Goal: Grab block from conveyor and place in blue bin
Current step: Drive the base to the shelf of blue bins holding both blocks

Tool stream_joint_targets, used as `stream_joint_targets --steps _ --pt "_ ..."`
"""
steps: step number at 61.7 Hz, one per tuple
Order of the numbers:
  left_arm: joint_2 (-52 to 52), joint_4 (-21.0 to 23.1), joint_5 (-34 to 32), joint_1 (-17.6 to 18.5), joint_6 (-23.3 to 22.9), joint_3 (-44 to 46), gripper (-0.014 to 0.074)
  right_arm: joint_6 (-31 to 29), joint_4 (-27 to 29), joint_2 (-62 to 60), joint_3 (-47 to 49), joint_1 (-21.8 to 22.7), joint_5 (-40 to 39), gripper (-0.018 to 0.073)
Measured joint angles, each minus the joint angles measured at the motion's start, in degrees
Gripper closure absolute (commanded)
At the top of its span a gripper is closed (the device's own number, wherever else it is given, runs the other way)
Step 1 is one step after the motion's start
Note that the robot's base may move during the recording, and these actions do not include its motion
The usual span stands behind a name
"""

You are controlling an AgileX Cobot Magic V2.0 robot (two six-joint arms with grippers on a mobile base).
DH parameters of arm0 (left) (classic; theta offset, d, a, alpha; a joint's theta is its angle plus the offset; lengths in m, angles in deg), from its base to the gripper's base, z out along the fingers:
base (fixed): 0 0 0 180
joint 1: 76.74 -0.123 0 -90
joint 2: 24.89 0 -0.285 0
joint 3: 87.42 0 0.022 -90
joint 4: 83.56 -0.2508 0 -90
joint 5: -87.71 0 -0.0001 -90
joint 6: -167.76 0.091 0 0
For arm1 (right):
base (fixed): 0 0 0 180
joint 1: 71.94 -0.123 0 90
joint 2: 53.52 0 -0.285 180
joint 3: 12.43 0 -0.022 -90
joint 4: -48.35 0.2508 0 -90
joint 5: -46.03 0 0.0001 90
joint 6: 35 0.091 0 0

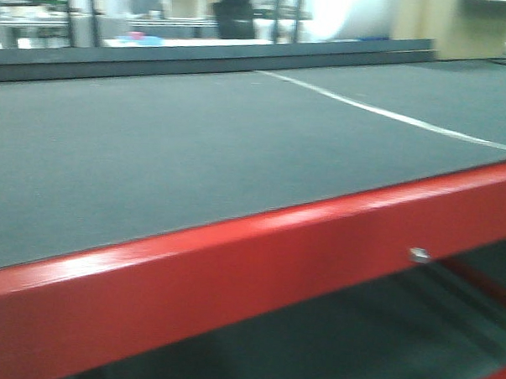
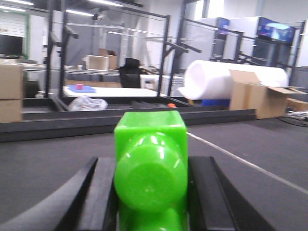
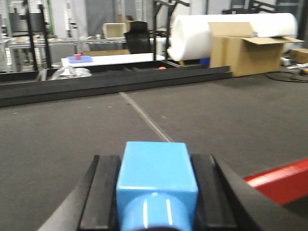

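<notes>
Both end effectors are holding blocks; no blue bin is showing.

Front view: we are finding no block on the conveyor (image 1: 196,153). Left wrist view: our left end effector (image 2: 151,166) is clamping a green block (image 2: 150,139) over the belt, and its glossy round face could be slipping. Right wrist view: our right end effector (image 3: 155,163) is clamping a blue block (image 3: 156,180) near the red edge (image 3: 281,180), risking a knock while swinging out.

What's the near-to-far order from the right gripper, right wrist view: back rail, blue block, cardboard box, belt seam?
1. blue block, in its grip
2. belt seam, just ahead
3. back rail, across the belt
4. cardboard box, far right
</notes>
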Motion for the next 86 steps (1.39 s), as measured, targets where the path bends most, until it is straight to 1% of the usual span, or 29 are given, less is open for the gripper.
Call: stream_joint_targets --steps 86 --pt "0.0 0.1 0.0 0.0 0.0 0.0 0.0707 0.0 0.0 0.0 0.0 0.0 0.0 0.0727"
